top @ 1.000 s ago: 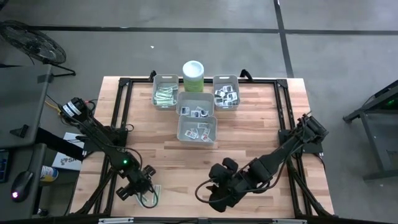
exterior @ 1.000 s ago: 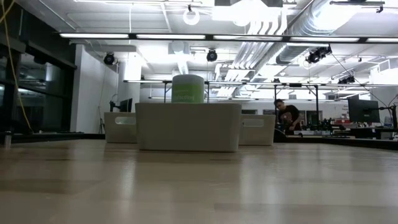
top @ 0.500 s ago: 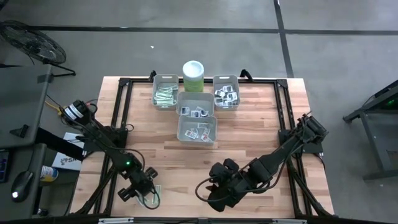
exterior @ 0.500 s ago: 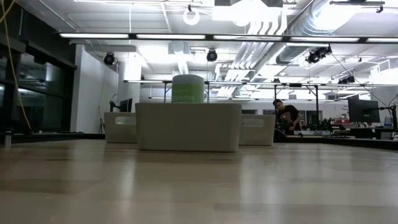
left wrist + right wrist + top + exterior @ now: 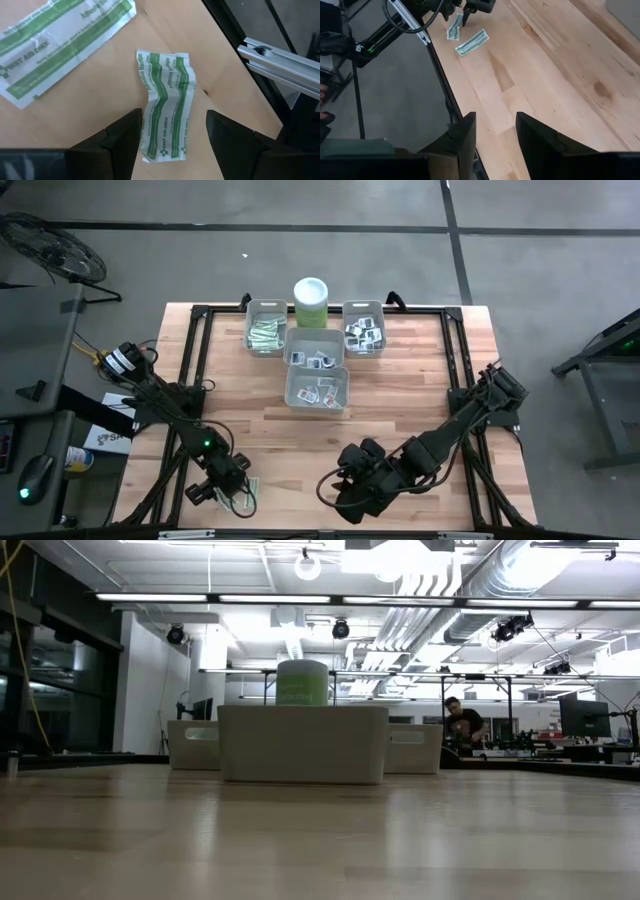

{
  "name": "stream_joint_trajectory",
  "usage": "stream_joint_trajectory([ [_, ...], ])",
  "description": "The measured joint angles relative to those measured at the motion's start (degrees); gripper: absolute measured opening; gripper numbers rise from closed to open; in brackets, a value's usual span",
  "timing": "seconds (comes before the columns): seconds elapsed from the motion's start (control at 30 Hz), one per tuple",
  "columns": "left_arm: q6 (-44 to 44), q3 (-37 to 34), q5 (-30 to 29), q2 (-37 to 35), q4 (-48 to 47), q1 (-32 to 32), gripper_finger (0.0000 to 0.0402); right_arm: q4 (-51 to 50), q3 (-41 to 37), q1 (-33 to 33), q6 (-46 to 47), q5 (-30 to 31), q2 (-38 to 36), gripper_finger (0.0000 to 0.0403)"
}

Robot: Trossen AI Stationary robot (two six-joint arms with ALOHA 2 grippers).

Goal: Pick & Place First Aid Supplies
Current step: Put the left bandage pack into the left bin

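Note:
Two narrow green-white strip packets lie flat on the wood by the table's near left corner: a crumpled one and a flat one, both also in the right wrist view as the crumpled packet and the flat packet. My left gripper is open above the crumpled packet, one finger on either side, not touching. My right gripper is open over bare wood near the near edge. More packets fill the grey bins.
Four grey bins cluster at the far middle of the table, with a pale green white-lidded canister behind them. A black frame rail runs along the table edge beside the packets. Bare wood lies between bins and grippers.
My left gripper has crept a little toward the table's near edge, over the crumpled packet. The packets have stayed where they were.

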Motion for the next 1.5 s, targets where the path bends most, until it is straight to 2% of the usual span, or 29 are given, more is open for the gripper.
stream_joint_trajectory([
  [0.23,-0.01,-0.14,0.00,0.00,-0.47,-0.03,0.0214,0.19,0.00,0.30,1.08,0.03,0.02,0.0134],
  [0.5,0.03,-0.26,-1.84,0.04,-0.69,-0.03,0.0145,0.16,0.00,0.39,1.29,0.03,0.02,0.0134],
  [0.67,0.07,-0.28,-3.01,0.04,-0.79,-0.05,0.0118,0.16,0.00,0.49,1.31,0.03,0.02,0.0134],
  [1.03,0.18,-0.31,-3.50,0.06,-0.75,-0.05,0.0110,0.16,0.00,0.49,1.51,0.03,0.02,0.0134],
  [1.3,0.16,-0.16,-3.41,3.45,-0.83,-0.44,0.0109,0.16,0.00,0.49,1.51,0.03,0.02,0.0134],
  [1.5,0.16,-0.17,-4.35,3.79,-0.11,-0.43,0.0069,0.10,0.00,0.51,1.90,-0.14,0.02,0.0134],
])
